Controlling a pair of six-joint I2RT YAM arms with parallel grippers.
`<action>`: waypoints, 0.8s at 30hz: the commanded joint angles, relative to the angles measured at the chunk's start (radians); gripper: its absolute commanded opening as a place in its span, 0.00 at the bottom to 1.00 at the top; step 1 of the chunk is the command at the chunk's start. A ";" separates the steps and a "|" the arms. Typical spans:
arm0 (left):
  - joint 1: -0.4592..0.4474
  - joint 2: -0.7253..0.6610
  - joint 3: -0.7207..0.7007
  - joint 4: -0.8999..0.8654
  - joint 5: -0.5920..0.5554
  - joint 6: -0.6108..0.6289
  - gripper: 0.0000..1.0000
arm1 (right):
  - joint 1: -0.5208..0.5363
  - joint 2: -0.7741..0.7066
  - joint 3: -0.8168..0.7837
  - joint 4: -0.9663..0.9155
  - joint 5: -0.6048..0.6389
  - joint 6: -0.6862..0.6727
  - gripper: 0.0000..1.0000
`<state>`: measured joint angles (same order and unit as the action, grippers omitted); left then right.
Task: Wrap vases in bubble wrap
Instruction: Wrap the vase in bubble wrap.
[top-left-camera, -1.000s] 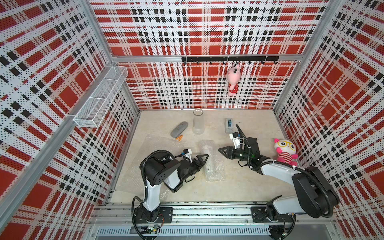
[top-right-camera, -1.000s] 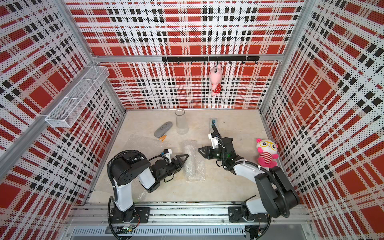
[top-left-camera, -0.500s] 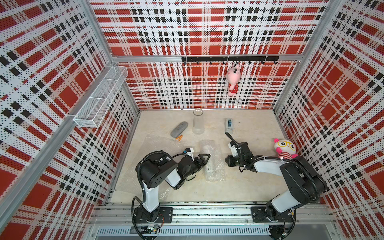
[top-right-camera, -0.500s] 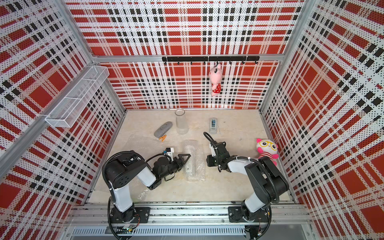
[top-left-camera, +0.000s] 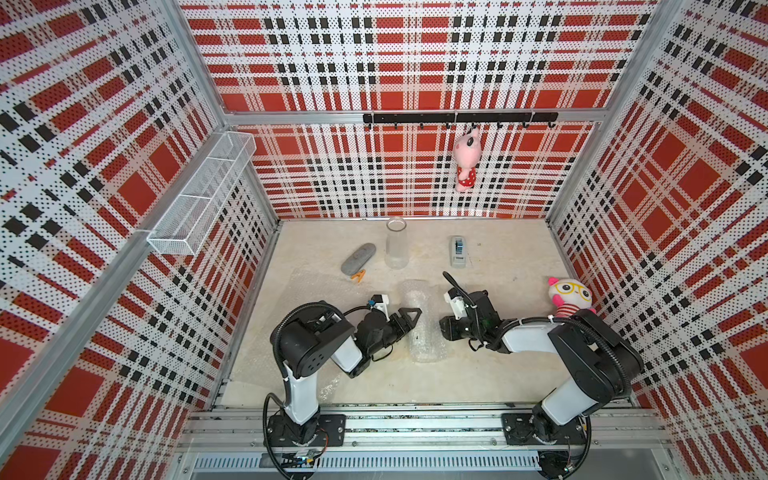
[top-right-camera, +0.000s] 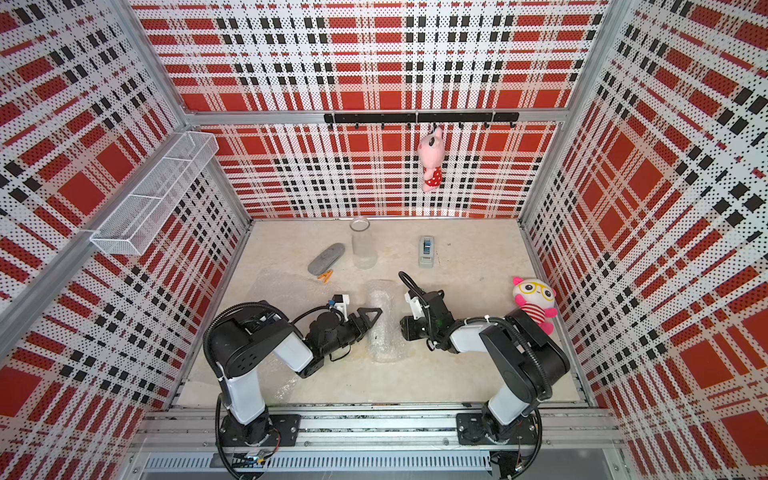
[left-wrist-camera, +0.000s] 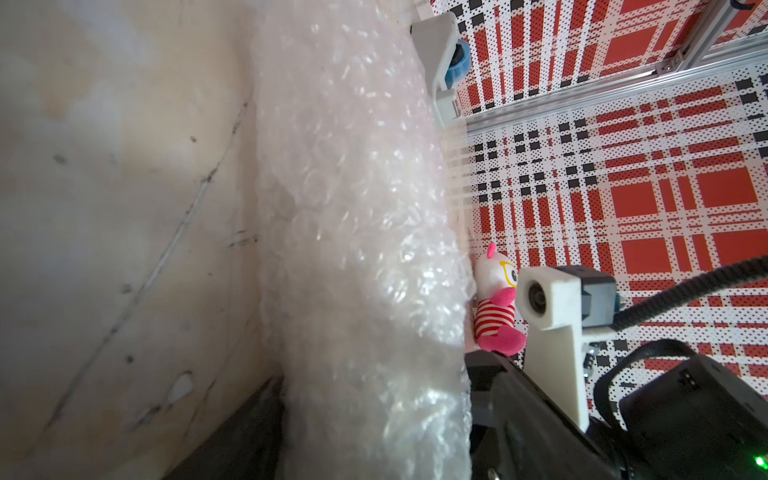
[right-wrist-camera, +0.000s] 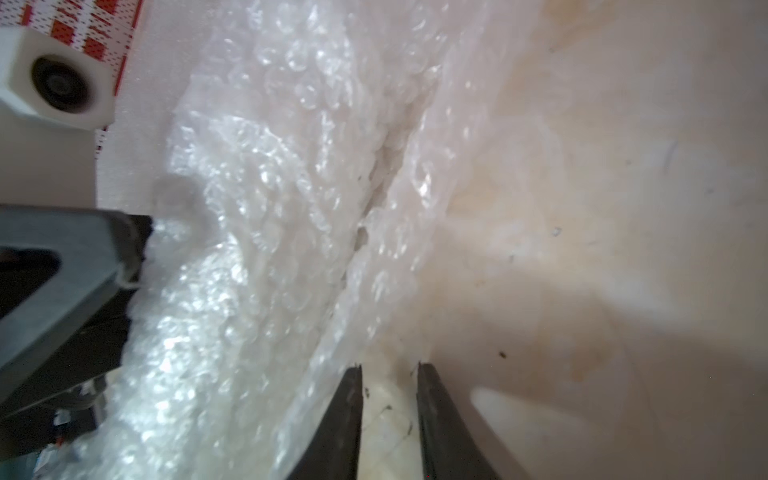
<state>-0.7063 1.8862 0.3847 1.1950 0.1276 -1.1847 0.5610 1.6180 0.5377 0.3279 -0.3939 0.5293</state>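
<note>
R jaws narrowly apart by bubble wrap (top-left-camera: 424, 336) roll; L jaws touching it, can't tell grip.

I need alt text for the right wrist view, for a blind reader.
A bubble-wrapped bundle lies on a beige table, seen very close. The right gripper, fingers slightly apart, points at the bundle's near edge; the left gripper touches its other side.

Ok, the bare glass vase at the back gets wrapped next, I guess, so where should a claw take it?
Take the clear glass vase around its body, just under the rim, coming in level from the front. It stands upright, apart from the grey case, and the rim should stop a side pinch from slipping off.
</note>
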 joint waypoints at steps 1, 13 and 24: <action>0.005 0.023 -0.010 -0.160 0.007 0.036 0.82 | 0.006 0.022 0.011 0.144 -0.104 0.069 0.28; -0.012 -0.004 0.022 -0.160 0.061 0.047 0.91 | 0.022 0.072 0.046 0.192 -0.128 0.093 0.31; -0.021 -0.010 0.015 -0.160 0.104 0.058 0.96 | 0.037 0.074 0.073 0.196 -0.106 0.089 0.35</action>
<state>-0.7078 1.8595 0.4164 1.1419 0.1555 -1.1614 0.5797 1.6783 0.5800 0.4946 -0.5022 0.6224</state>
